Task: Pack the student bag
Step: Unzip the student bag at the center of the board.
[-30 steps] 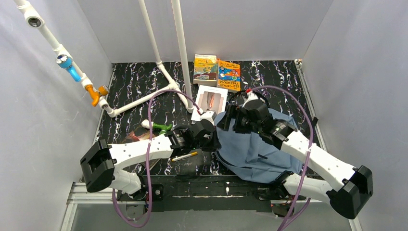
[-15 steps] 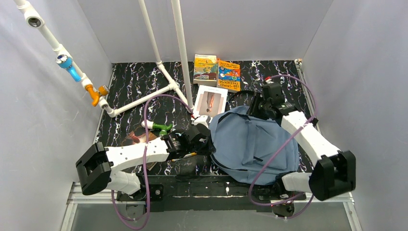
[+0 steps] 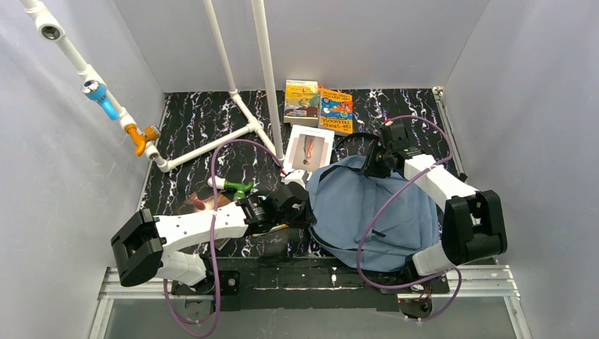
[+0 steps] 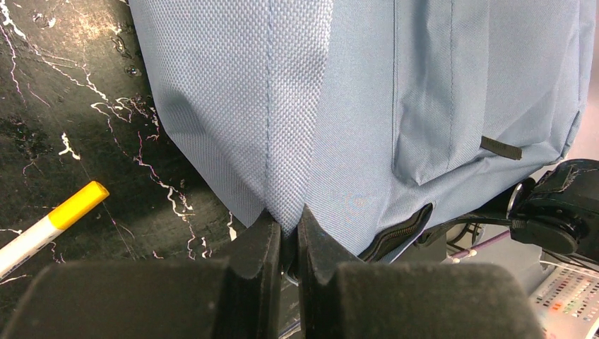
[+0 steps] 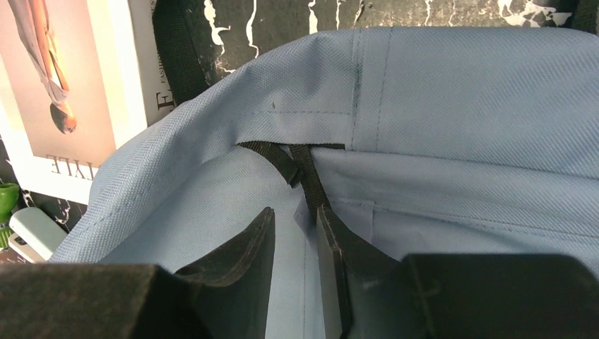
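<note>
Your bag (image 3: 374, 212) lies slumped on the bench (image 3: 191, 123), the magazine (image 3: 309, 150) just beyond its far left corner. Your left pincer (image 4: 288, 224) is clenched on a fold of cloth at the bag's left edge. Your right pincer (image 5: 297, 215) sits at the bag's far rim, fingers narrowly parted beside a black strap (image 5: 304, 166); you cannot tell whether it grips anything.

A soft slate-blue fabric backpack (image 3: 374, 212) lies flat and slightly rumpled on the near right part of the black marbled tabletop (image 3: 198, 127). A black webbing loop (image 5: 305, 169) is sewn at its far seam, and a dark zipper (image 4: 395, 236) runs along one edge.
</note>
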Robot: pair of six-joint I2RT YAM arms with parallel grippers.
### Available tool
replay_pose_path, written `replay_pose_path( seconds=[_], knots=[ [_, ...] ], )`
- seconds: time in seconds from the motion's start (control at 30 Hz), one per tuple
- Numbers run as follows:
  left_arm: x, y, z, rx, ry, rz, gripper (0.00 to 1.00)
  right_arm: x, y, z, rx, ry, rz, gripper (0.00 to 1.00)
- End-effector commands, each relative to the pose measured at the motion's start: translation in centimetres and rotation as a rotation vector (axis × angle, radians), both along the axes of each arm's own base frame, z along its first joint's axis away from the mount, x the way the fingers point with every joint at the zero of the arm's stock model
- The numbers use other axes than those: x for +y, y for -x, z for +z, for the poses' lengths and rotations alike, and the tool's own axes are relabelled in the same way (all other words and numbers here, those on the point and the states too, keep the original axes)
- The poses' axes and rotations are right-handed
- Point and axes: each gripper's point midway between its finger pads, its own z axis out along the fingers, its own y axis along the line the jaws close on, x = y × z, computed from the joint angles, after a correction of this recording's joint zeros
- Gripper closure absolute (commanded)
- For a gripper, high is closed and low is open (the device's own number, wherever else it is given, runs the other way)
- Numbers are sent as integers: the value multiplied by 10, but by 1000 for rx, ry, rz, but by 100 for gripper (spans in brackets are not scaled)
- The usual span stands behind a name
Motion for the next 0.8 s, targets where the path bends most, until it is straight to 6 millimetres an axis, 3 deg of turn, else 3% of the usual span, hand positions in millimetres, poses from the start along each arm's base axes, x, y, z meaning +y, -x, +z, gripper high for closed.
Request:
replay_pose_path(
  seconds=[0.0,0.33,0.5,0.63,0.77],
  knots=[
    [1,1,15,-24,34,-11,100,10,-16,6,-63,-49,20,64],
    [-6,3,14,-9,40,-31,100,27,-25,-12,-46,-125,70,65],
    [-7,3,12,-3,37,-35,100,26,-26,-20,-41,-117,66,65],
    [-7,4,12,0,29,-40,100,20,-25,-25,-47,-66,98,53],
    [-6,4,11,0,25,-41,100,11,-28,-28,-89,4,137,50]
  ],
)
